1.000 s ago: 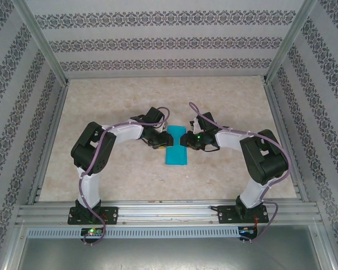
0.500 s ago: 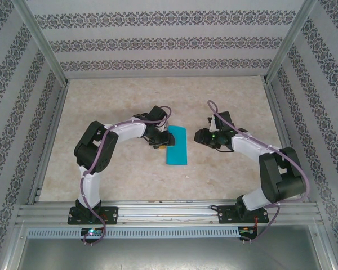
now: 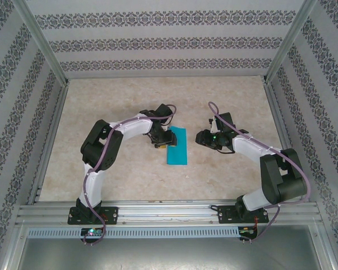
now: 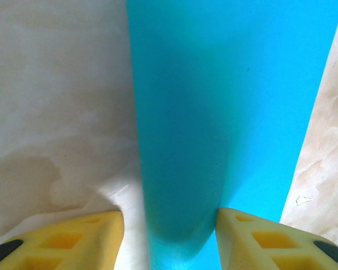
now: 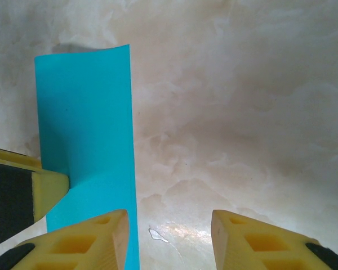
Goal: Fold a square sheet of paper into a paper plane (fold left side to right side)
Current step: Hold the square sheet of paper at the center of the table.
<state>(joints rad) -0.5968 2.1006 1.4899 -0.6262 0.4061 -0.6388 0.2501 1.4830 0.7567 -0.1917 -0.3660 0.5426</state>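
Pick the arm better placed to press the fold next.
Left, probably: the left arm's jaws straddle an edge of the folded paper; the right arm's jaws hang open beside it, over bare table.

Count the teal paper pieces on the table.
1. The folded teal sheet lies mid-table, the left gripper at one edge, the right gripper apart on its other side.
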